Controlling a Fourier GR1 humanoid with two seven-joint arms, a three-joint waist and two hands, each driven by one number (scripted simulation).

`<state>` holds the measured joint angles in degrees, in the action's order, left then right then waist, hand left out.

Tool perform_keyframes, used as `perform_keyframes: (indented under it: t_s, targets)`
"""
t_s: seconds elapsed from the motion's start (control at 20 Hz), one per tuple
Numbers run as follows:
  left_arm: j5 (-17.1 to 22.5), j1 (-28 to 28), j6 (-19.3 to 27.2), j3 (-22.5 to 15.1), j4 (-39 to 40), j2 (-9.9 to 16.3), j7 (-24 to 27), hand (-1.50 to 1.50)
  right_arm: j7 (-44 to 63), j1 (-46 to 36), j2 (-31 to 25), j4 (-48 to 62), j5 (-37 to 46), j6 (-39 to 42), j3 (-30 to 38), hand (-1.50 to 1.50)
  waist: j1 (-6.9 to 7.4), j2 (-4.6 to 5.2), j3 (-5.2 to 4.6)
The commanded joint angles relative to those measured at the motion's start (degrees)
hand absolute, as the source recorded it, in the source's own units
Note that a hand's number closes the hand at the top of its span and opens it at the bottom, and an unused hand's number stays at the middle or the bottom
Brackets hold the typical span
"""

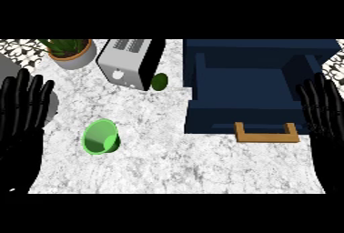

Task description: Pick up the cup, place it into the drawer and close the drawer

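Observation:
A green cup [101,136] lies on the white marble counter [174,159], left of centre, its mouth facing up toward me. A dark blue drawer [245,91] stands pulled open at the right, with a wooden handle [266,133] on its front. My left hand [21,111] rests open at the left edge, fingers up, apart from the cup. At the right edge my right hand [324,113] is open too, fingers up, beside the drawer's front corner. Neither hand holds anything.
A silver toaster [128,61] stands at the back, with a small dark green round object [159,82] just right of it. A potted plant [70,51] sits at the back left. A grey object [8,68] shows at the far left edge.

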<state>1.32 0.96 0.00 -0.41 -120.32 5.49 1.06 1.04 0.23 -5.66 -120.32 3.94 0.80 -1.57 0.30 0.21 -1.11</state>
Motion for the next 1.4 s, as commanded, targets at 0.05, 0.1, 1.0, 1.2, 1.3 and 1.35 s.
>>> perform_keyframes:
  t_s: [0.05, 0.1, 1.0, 1.2, 1.3, 1.35]
  targets:
    - [10.3, -0.8, -8.9, 4.3, 1.2, 4.5, 1.7, -1.5, -0.9, 1.4, 2.2, -1.2, 1.7, -0.8, -3.0, -1.5, -0.26, -0.24, 1.07]
    - [10.7, -1.2, -10.9, 2.6, 2.2, 4.6, 2.9, -1.5, 1.3, 0.1, 0.1, -3.0, -0.8, 0.7, -0.7, -1.5, -0.4, -0.25, 1.06]
    - [22.2, 3.5, -24.4, 8.0, 30.5, 7.8, 0.6, -1.5, 3.7, -11.4, -2.3, 12.8, -7.4, 6.6, 3.7, -1.5, -0.3, -0.17, 1.1]
    - [16.9, 4.7, -27.8, 9.5, 40.9, 9.6, 7.5, -1.5, 3.0, -13.9, -2.9, 14.7, -7.3, 7.1, 4.6, -1.5, -0.35, -0.13, 1.09]
    - [14.1, 5.6, -26.8, 9.1, 45.2, 7.4, 11.8, -1.5, 3.4, -12.0, -1.6, 12.8, -5.7, 6.1, 2.9, -1.5, -0.42, -0.16, 1.09]
    - [15.7, 5.4, -30.8, 11.8, 48.9, 11.0, 13.5, -1.5, 2.3, -11.6, -3.4, 13.3, -8.5, 8.3, 5.7, -1.5, -0.47, -0.15, 1.09]
